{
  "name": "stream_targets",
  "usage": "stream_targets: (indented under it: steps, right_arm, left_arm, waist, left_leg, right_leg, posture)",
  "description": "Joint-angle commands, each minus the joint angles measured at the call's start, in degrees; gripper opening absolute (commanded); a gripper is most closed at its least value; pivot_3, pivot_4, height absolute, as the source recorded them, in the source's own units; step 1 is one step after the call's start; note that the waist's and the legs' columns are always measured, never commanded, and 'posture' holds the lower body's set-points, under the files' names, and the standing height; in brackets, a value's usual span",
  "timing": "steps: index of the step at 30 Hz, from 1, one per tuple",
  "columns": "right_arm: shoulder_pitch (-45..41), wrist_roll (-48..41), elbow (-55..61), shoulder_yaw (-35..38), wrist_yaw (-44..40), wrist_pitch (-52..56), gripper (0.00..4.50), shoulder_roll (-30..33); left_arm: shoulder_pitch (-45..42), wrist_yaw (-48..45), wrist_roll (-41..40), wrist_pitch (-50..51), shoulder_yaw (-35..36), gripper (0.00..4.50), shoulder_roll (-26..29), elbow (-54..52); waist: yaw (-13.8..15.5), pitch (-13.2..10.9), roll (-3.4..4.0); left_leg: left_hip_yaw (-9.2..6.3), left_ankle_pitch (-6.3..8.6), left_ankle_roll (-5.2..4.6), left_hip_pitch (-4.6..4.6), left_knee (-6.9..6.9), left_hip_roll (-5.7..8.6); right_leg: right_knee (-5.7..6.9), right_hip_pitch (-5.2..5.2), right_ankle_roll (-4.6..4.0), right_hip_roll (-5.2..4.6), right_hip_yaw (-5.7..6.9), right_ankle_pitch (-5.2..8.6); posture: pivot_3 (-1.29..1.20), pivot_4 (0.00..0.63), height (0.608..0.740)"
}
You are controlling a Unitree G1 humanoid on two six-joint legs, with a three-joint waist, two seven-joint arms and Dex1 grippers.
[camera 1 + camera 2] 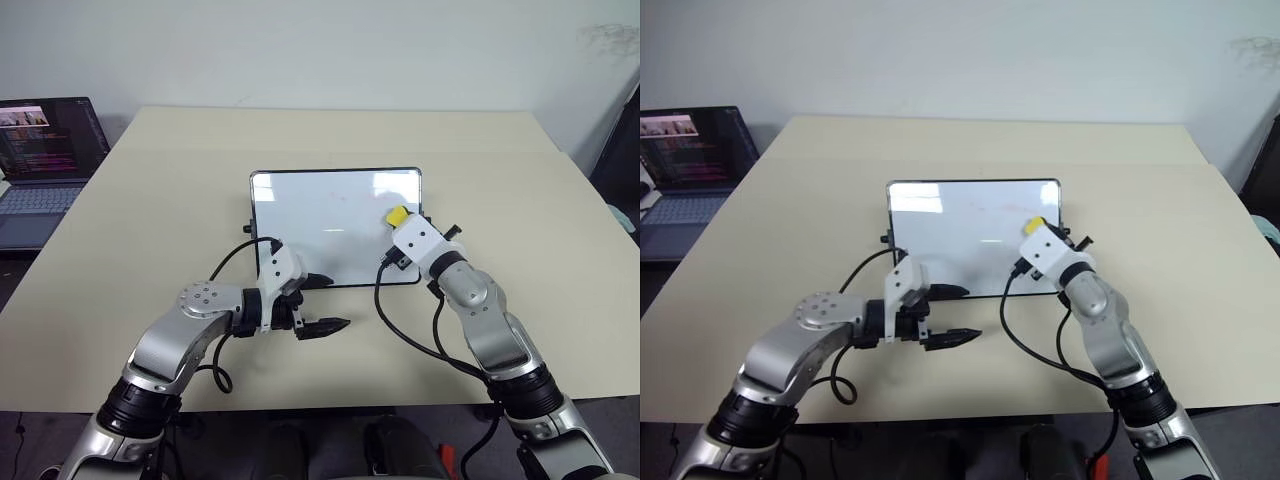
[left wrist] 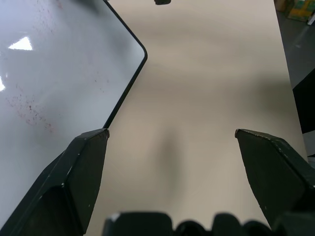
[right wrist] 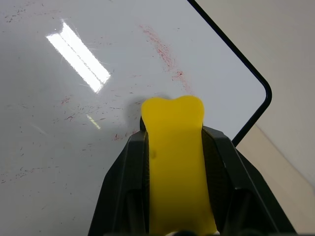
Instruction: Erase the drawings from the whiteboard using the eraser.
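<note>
The right gripper [image 3: 172, 147] has its jaws clamped on the small yellow eraser block [image 3: 173, 147], long axis pointing forward over the glossy black-framed whiteboard [image 1: 300, 215], where faint red residue [image 3: 165, 51] lies just ahead. The left gripper [image 2: 172, 142] hangs open, empty, beside the board's corner above the beige tabletop [image 1: 150, 200].

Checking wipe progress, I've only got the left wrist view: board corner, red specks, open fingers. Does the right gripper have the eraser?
Observer: Yes. The right gripper is shut on the eraser, whose yellow end sticks out past the fingers over the whiteboard.
Operator: Any full drawings left?
Observer: No whole squiggle that I can see. The right wrist view shows a faint red streak near the board's rounded corner, plus scattered red dust.
Operator: Where's my left gripper relative to the board?
Observer: The left gripper sits at the board's near edge, towards its left corner, one finger over the frame, the other over the table. It holds nothing.
</note>
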State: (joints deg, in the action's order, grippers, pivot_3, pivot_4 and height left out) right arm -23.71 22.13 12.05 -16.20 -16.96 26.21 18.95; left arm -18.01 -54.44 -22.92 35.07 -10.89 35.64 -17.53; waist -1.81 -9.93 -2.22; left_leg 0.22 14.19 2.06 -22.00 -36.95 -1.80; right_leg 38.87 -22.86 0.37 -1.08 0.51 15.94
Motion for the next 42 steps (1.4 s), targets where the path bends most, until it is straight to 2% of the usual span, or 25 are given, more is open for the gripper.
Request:
stream_targets:
  steps: [1, 11, 18, 21, 24, 28, 32, 35, 42]
  right_arm:
    - [1.05, -1.22, 0.61, -0.4, -3.83, 2.47, 1.14, 0.6]
    - [4.41, -0.99, 4.2, -1.28, -8.64, 3.9, 1.14, 3.14]
    - [5.68, -2.87, 8.81, 1.14, -10.29, 4.87, 1.14, 3.48]
    - [7.55, -5.0, 13.38, 4.5, -11.34, 6.39, 1.14, 4.38]
    - [10.33, -7.72, 19.34, 11.19, -11.92, 9.24, 1.14, 5.5]
    - [13.63, -11.25, 24.74, 19.59, -12.02, 14.68, 1.14, 5.72]
    - [20.69, -15.29, 28.82, 28.63, -12.27, 19.8, 1.14, 5.09]
    - [23.7, -17.25, 27.62, 31.87, -10.36, 21.21, 1.14, 3.29]
    - [22.17, -21.81, 22.82, 34.56, -5.92, 22.42, 1.14, -1.32]
  left_arm:
    - [-0.13, 0.22, -1.18, 0.29, 0.78, 4.5, -0.31, -2.27]
    - [-0.82, 0.25, -1.32, -0.02, 0.79, 4.5, -0.65, -1.39]
    - [-3.75, 0.98, -1.93, -0.12, 1.77, 4.5, -3.02, 0.49]
    - [-5.13, 0.96, -1.91, -0.47, 1.75, 4.5, -3.47, 1.21]
    - [-6.88, 0.7, -1.39, -1.63, 1.4, 4.5, -4.05, 1.9]
    - [-8.97, 0.42, -1.05, -2.91, 0.77, 4.5, -4.93, 2.3]
    - [-11.35, -1.25, -0.07, -4.87, -1.55, 4.5, -5.7, 2.92]
    - [-13.77, -3.01, 1.23, -7.15, -4.13, 4.5, -7.59, 5.47]
    - [-20.8, -6.44, 7.59, -16.09, -11.33, 4.5, -14.46, 16.44]
  waist:
    - [-0.01, 0.0, 0.0]
    - [0.02, 0.0, 0.0]
    - [0.16, -0.01, -0.01]
    - [0.21, -0.02, 0.01]
    - [0.33, -0.04, 0.05]
    - [0.51, -0.04, 0.05]
    - [0.67, -0.05, 0.06]
    - [0.85, -0.05, 0.06]
    - [0.48, -0.05, 0.07]
  left_leg:
    - [0.0, 0.0, 0.0, 0.0, 0.0, 0.0]
    - [-0.04, 0.0, 0.0, 0.07, -0.01, -0.01]
    - [-0.06, 0.0, 0.0, 0.01, -0.01, 0.01]
    - [-0.05, 0.0, 0.0, -0.12, 0.01, 0.01]
    - [-0.11, 0.0, 0.0, -0.6, -0.02, 0.04]
    - [-0.11, 0.02, 0.02, -0.67, -0.03, 0.11]
    - [-0.13, 0.05, 0.04, -0.68, 0.0, 0.11]
    - [-0.12, 0.05, 0.04, -0.67, -0.01, 0.12]
    - [-0.03, 0.04, 0.03, -0.59, -0.05, 0.24]
  right_leg:
    - [0.0, 0.0, 0.0, 0.0, 0.0, 0.0]
    - [0.01, 0.05, 0.0, 0.0, 0.05, 0.0]
    - [0.0, 0.04, 0.0, 0.0, 0.06, 0.0]
    - [-0.01, -0.08, 0.01, 0.0, 0.07, 0.01]
    - [0.02, -0.46, 0.05, 0.04, 0.12, 0.03]
    - [-0.02, -0.46, 0.16, 0.01, 0.13, 0.09]
    - [-0.04, -0.46, 0.2, 0.0, 0.15, 0.12]
    - [-0.03, -0.45, 0.21, 0.01, 0.15, 0.13]
    - [0.02, -0.42, 0.22, 0.07, 0.08, 0.13]
  posture:
    - [0.0, 0.15, 0.74]
    - [0.0, 0.15, 0.74]
    - [0.0, 0.15, 0.74]
    - [0.0, 0.15, 0.74]
    - [0.0, 0.15, 0.74]
    - [0.0, 0.15, 0.74]
    - [0.0, 0.15, 0.74]
    - [0.0, 0.15, 0.74]
    - [0.0, 0.15, 0.74]
